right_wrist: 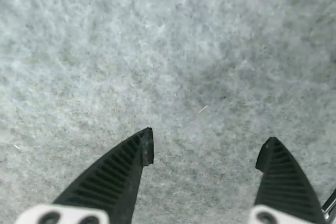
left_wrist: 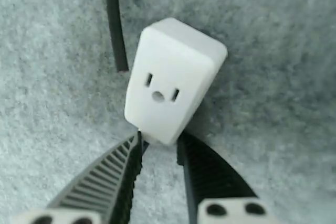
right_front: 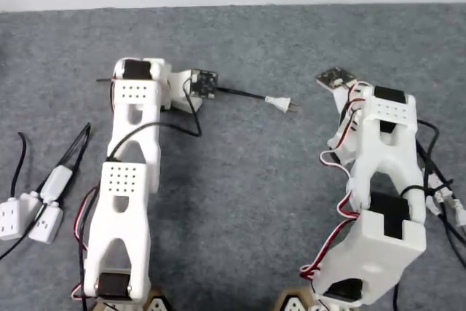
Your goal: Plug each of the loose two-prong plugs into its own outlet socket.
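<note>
Outlet socket (left_wrist: 170,85), likely light, rigid and slick, sat nipped at its narrow end in the nearly-closed left hand (left_wrist: 160,146); the right hand (right_wrist: 210,145) gaped empty.

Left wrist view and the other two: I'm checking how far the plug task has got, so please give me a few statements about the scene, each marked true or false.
1. The left gripper is shut on the end of a white outlet socket. True.
2. The right gripper holds a plug. False: it is open over the bare grey mat, with nothing between its fingers.
3. A two-prong plug lies loose on the mat between the two arms. True.
4. The held outlet socket already has a plug in it. False: its slots face the camera and are empty.
</note>
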You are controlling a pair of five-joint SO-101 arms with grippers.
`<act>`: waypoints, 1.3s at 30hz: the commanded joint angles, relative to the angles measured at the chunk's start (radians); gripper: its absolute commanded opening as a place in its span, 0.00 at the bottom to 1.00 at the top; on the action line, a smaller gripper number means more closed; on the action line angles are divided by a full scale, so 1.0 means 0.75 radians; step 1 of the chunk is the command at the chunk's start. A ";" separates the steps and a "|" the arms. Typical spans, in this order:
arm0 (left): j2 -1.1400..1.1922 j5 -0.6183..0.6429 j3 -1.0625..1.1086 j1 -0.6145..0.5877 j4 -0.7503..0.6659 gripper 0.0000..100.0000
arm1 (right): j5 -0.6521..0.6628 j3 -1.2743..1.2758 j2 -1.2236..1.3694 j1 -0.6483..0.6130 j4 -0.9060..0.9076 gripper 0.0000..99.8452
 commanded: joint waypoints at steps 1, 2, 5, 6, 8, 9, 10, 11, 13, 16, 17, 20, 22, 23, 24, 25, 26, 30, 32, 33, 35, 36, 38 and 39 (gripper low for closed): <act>0.016 -0.012 -0.111 -0.006 0.121 0.10 | -0.004 -0.012 -0.007 -0.011 -0.042 0.30; 0.018 -0.014 -0.120 -0.012 0.137 0.10 | -0.004 -0.010 -0.005 -0.011 -0.054 0.30; 0.016 -0.014 -0.120 -0.027 0.155 0.04 | -0.004 -0.010 -0.005 -0.011 -0.060 0.30; 0.010 -0.014 -0.120 -0.035 0.170 0.03 | -0.004 -0.010 -0.005 -0.011 -0.060 0.30; 0.006 -0.014 -0.138 -0.043 0.209 0.03 | -0.006 -0.010 -0.005 -0.024 -0.060 0.30; 0.000 -0.014 -0.167 -0.053 0.243 0.03 | -0.006 -0.010 -0.005 -0.032 -0.060 0.30; -0.004 -0.012 -0.191 -0.061 0.268 0.03 | -0.010 -0.010 -0.005 -0.038 -0.060 0.30; -0.004 -0.006 -0.206 -0.070 0.262 0.03 | -0.010 -0.010 -0.005 -0.046 -0.060 0.30; -0.010 -0.006 -0.204 -0.082 0.262 0.03 | -0.012 -0.010 -0.005 -0.054 -0.058 0.30; -0.012 -0.004 -0.224 -0.106 0.262 0.03 | -0.012 -0.010 -0.005 -0.060 -0.058 0.30; -0.012 -0.004 -0.242 -0.117 0.262 0.03 | -0.012 -0.010 -0.005 -0.062 -0.056 0.30; -0.020 -0.012 -0.251 -0.129 0.229 0.03 | -0.012 -0.010 -0.005 -0.066 -0.052 0.30; -0.020 -0.006 -0.249 -0.127 0.162 0.04 | -0.012 -0.010 -0.005 -0.066 -0.054 0.30; -0.016 -0.006 -0.249 -0.127 0.133 0.05 | -0.012 -0.010 -0.005 -0.066 -0.056 0.30; -0.012 -0.004 -0.249 -0.127 0.106 0.07 | -0.012 -0.010 -0.005 -0.066 -0.058 0.30; -0.006 0.000 -0.249 -0.127 0.084 0.09 | -0.012 -0.010 -0.005 -0.066 -0.058 0.30; 0.002 0.018 -0.249 -0.125 0.061 0.12 | -0.012 -0.010 -0.005 -0.066 -0.058 0.30; 0.053 0.123 -0.249 -0.108 -0.065 0.19 | -0.012 -0.010 -0.005 -0.069 -0.058 0.30; 0.076 0.129 -0.249 -0.104 -0.094 0.20 | -0.012 -0.010 -0.005 -0.081 -0.058 0.30; 0.088 0.129 -0.249 -0.098 -0.110 0.20 | -0.012 -0.010 -0.005 -0.089 -0.056 0.30; 0.119 0.129 -0.244 -0.078 -0.158 0.20 | -0.012 -0.010 -0.005 -0.105 -0.050 0.30; 0.131 0.129 -0.236 -0.065 -0.178 0.20 | -0.012 -0.010 -0.005 -0.111 -0.048 0.30; 0.145 0.129 -0.214 -0.045 -0.209 0.20 | -0.012 -0.010 -0.005 -0.118 -0.046 0.30; 0.151 0.129 -0.204 -0.037 -0.213 0.20 | -0.012 -0.010 -0.005 -0.118 -0.046 0.30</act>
